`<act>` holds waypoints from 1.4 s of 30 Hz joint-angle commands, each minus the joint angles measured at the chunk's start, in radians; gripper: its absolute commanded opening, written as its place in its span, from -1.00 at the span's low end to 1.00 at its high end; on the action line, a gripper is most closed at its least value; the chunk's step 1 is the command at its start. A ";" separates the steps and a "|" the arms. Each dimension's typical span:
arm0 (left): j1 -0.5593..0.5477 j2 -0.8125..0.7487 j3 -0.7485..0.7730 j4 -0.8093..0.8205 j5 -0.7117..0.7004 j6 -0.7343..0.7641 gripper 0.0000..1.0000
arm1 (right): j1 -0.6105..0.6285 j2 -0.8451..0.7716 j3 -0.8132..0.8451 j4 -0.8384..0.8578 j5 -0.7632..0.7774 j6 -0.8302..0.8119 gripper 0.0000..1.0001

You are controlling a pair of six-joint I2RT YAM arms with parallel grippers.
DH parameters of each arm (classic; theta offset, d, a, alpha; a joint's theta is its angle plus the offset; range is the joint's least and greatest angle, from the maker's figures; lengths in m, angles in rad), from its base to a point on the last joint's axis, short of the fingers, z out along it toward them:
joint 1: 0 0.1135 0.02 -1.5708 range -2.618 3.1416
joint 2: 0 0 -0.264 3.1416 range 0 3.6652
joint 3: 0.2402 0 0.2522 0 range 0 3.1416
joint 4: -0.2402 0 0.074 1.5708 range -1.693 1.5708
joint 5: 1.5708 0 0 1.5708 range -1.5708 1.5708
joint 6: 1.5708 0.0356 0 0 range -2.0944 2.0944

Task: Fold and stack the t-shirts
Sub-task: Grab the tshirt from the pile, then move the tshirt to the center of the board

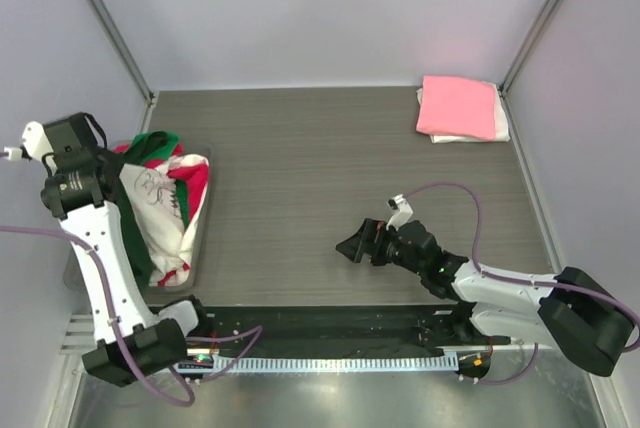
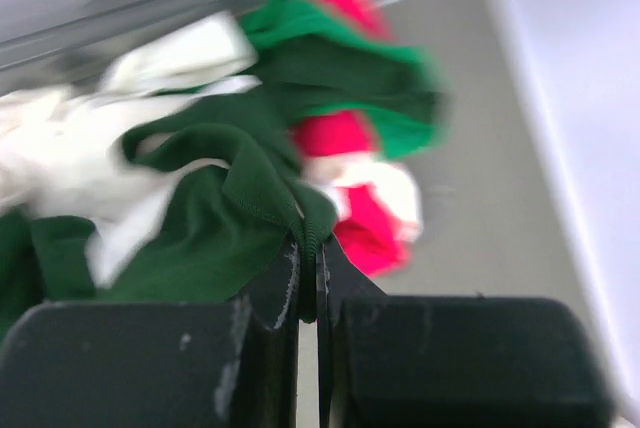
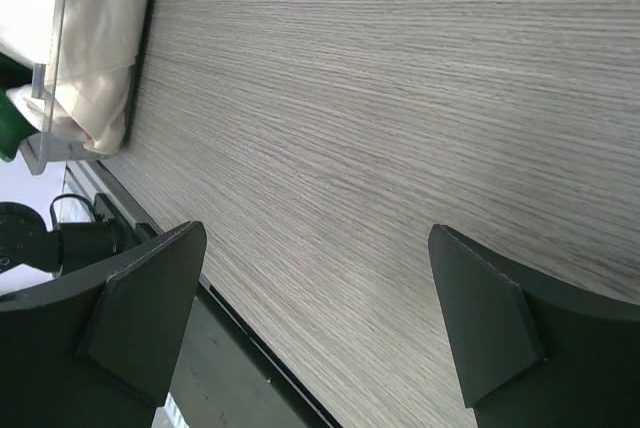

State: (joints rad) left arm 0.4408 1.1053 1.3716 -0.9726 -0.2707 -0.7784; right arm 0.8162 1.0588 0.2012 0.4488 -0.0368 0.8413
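A folded pink-and-white stack is lying at two o'clock. Left fingers are clenching the cream-and-green t-shirt in the clear tub at nine o'clock; right fingers are hanging released. Most folding seems undone.

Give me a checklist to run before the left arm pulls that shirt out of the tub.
1. Left gripper shut on the green-and-cream t-shirt: ok, green fabric is pinched between its fingers.
2. Only one shirt pinched: cannot tell, the left wrist view is blurred.
3. Right gripper open and empty: ok.
4. Table centre bare for spreading: ok.
5. Shirt out of the clear tub: not ok, it lies inside.
6. Folded pink t-shirt clear of the path, at the far right corner: ok.
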 commanded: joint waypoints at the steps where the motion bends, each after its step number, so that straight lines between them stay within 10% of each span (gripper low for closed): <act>1: -0.092 -0.022 0.193 0.040 0.076 -0.081 -1.00 | -0.002 0.001 0.041 0.053 0.006 -0.013 0.99; 11: -0.785 0.401 1.058 0.135 0.200 -0.059 -1.00 | -0.002 -0.548 -0.051 -0.157 0.302 0.005 0.99; 18: -1.255 0.582 0.902 0.219 0.168 -0.070 -0.94 | -0.003 -0.868 0.372 -0.831 0.653 -0.120 0.99; 20: -1.328 0.669 0.819 0.239 0.176 -0.126 -0.52 | -0.003 -0.862 0.531 -0.979 0.746 -0.136 0.99; 24: -1.405 0.852 0.788 0.177 0.238 -0.173 0.33 | -0.003 -0.826 0.734 -1.179 0.830 -0.096 0.99; 33: -1.403 0.845 0.729 0.045 0.111 -0.151 0.36 | -0.003 -0.645 0.727 -1.251 0.614 0.028 0.99; 42: -0.990 0.237 0.172 0.045 0.030 -0.093 0.34 | 0.067 -0.215 0.535 -0.931 0.275 0.179 0.90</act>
State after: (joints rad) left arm -0.6685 1.5249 1.6463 -0.9081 -0.1688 -0.9188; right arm 0.8394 0.7784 0.7334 -0.6067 0.3435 0.9501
